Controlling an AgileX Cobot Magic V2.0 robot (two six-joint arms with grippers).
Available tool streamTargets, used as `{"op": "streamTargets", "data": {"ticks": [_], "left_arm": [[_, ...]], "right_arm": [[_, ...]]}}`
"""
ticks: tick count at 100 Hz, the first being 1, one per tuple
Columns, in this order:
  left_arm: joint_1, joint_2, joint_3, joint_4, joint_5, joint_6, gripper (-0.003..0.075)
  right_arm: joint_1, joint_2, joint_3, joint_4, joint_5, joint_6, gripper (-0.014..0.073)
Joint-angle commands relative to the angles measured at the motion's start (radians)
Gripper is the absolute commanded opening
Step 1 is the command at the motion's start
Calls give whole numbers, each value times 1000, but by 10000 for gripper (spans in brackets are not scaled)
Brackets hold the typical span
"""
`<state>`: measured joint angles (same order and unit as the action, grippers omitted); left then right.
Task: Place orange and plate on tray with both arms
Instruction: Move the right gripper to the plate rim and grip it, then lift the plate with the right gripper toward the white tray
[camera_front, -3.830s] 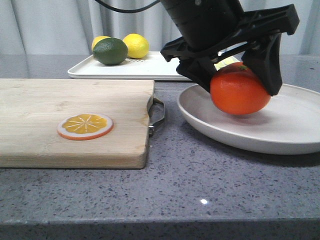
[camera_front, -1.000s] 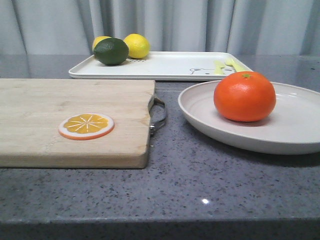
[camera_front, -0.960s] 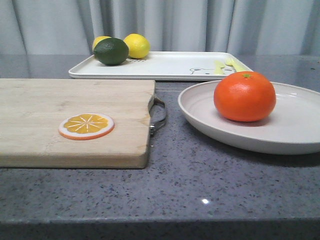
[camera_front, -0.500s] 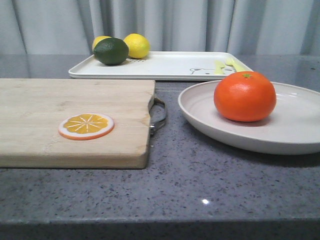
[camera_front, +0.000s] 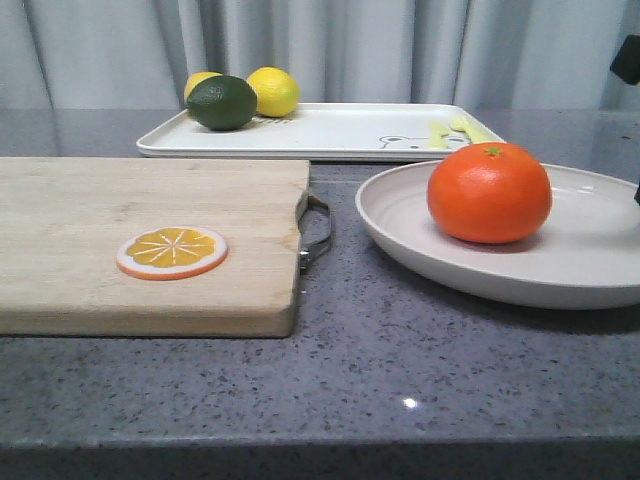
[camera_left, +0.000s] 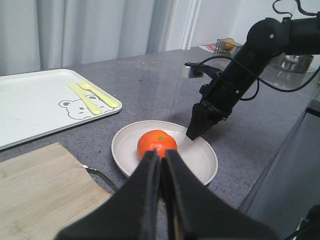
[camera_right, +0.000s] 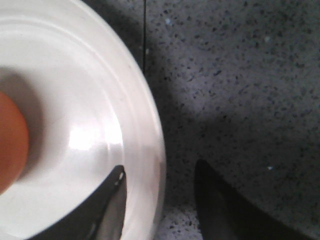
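Far left in the front view: wooden cutting board (camera_front: 150, 240) carrying an orange slice (camera_front: 171, 251); behind, tray (camera_front: 330, 130) with lime (camera_front: 221, 102) and lemons (camera_front: 272, 90). Rightward, orange (camera_front: 489, 192) sitting in plate (camera_front: 590, 250), on the counter, off the tray. Only from the left wrist: left gripper (camera_left: 161, 162) pressed closed, empty, raised. From both wrists: right gripper (camera_right: 159, 187) parted, straddling the plate rim, grasping nothing.
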<state>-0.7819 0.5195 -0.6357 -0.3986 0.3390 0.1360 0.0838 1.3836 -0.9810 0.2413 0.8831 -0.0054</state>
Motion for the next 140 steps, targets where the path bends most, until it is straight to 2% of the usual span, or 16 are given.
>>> {"op": "streamTargets", "data": {"ticks": [1,7,31,45,64,90,117,140], "left_arm": [[2,3,-28,-16,-82,1,-20],[2,3,-28,-16,-82,1,-20],[2,3,-28,-16,-82,1,-20],[2,3,-28,-16,-82,1,-20],[2,3,-28,-16,-82,1,-20],[2,3,-28,-16,-86,1,-20],[2,3,-28,-16,-88,1,-20],[2,3,-28,-16,-88,1,-20]], "right_arm": [[1,-8,-31,9,-28,-13,334],[1,-3,-31,9,-29,-13,299],[1,-3,-31,9,-42,-13,26],[1,-3,-31,9,-42,-13,-63],[-1,-3,-31,18,-41,-12,-67],[-4,-6,-59,112,-48,-14,-67],[-4,8,-197,153,-35,-14,-67],[-2,135,-397,186,25,-14,-67]]}}
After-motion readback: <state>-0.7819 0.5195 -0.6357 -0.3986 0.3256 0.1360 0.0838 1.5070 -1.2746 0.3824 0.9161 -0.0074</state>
